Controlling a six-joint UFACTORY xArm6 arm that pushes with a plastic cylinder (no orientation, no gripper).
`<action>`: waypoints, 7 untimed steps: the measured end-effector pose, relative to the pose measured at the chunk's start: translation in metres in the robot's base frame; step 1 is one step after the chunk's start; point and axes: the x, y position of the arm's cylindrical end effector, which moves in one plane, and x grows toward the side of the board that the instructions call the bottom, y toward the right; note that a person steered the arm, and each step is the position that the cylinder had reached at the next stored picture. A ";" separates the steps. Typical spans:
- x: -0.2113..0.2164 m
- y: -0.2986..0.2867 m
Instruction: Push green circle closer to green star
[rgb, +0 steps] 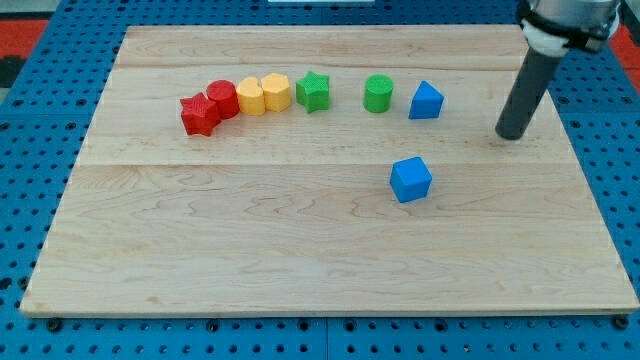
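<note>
The green circle (378, 93) stands on the wooden board near the view's top, a short gap to the right of the green star (313, 91). My tip (512, 135) rests on the board at the view's right, well to the right of the green circle and slightly lower. A blue triangular block (426, 101) lies between my tip and the green circle.
A blue cube (410, 179) sits below the green circle, toward the board's middle. Left of the green star runs a touching row: a yellow hexagon (277, 92), a yellow heart (251, 96), a red circle (222, 99) and a red star (199, 115). The board (300, 250) lies on a blue surface.
</note>
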 end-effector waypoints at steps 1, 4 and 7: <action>-0.045 -0.007; -0.059 -0.078; -0.049 -0.146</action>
